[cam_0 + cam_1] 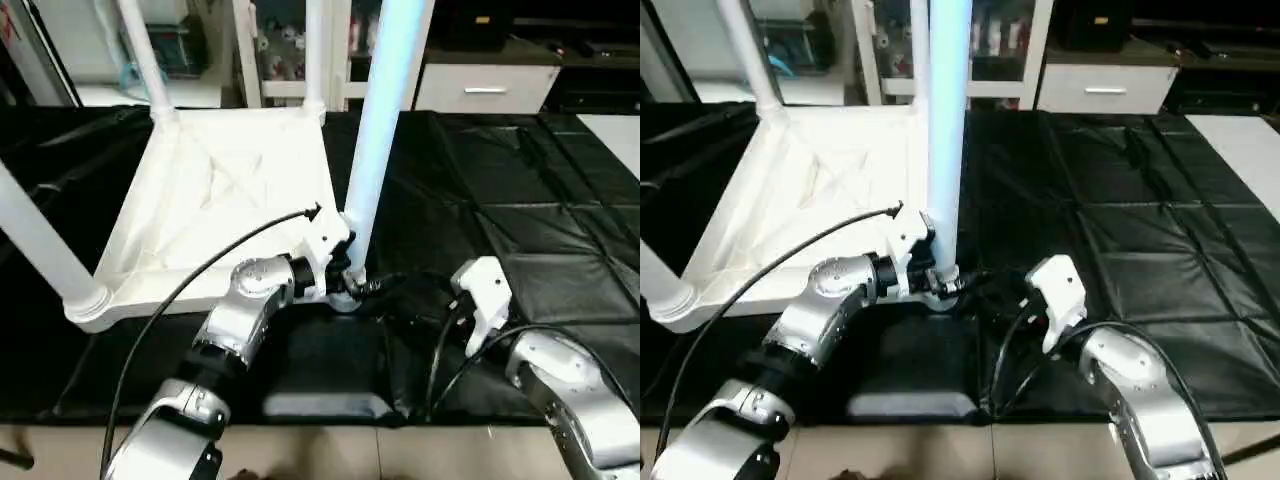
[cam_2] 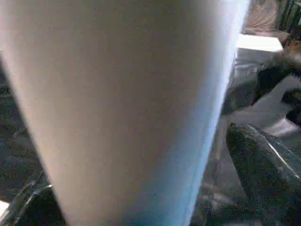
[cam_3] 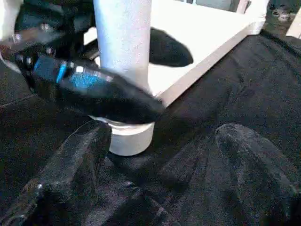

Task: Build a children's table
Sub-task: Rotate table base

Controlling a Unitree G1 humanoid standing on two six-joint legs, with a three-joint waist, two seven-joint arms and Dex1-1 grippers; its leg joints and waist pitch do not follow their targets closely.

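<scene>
- Looks like the last leg (image 1: 378,130) is going in: the kids' table (image 1: 225,190) lies upside down on the black tabletop (image 1: 520,180), and the left gripper (image 1: 345,278) is clamped round the leg base at the near corner socket (image 3: 128,136)
- Next it probably needs pressing straight down to seat
- The right wrist view shows the socket close up, with the right gripper (image 3: 178,188) spread wide, holding nothing

Three legs (image 1: 378,130) run off the top edge — left claw (image 1: 345,275) half hidden behind one.
</scene>
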